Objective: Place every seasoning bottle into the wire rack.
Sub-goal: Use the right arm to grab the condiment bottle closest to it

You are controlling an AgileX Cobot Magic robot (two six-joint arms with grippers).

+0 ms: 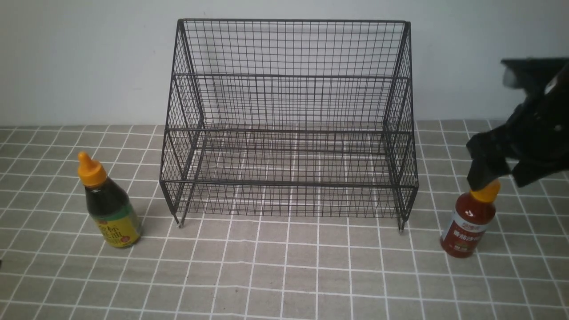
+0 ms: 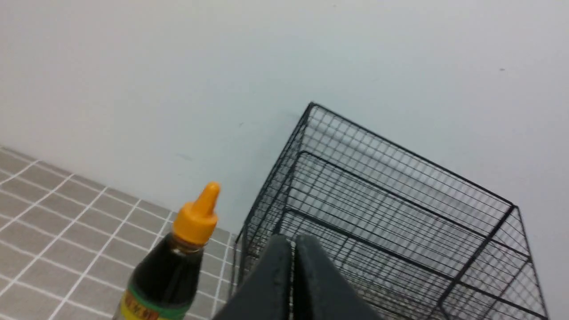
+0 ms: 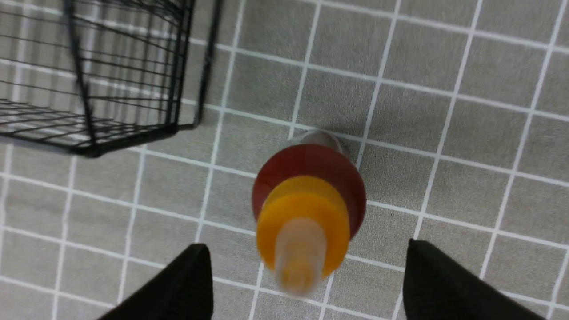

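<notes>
The black wire rack stands at the back middle, both tiers empty. The dark sauce bottle with its yellow-green label stands upright to the rack's left. The red sauce bottle stands upright to its right. My right gripper hangs open just above the red bottle's orange cap. In the right wrist view the open gripper has a finger on each side of the red bottle, not touching it. My left gripper is shut and empty, well short of the dark bottle and the rack.
A grey cloth with a white grid covers the table. A plain white wall rises right behind the rack. The rack's front corner and foot show in the right wrist view, close to the red bottle.
</notes>
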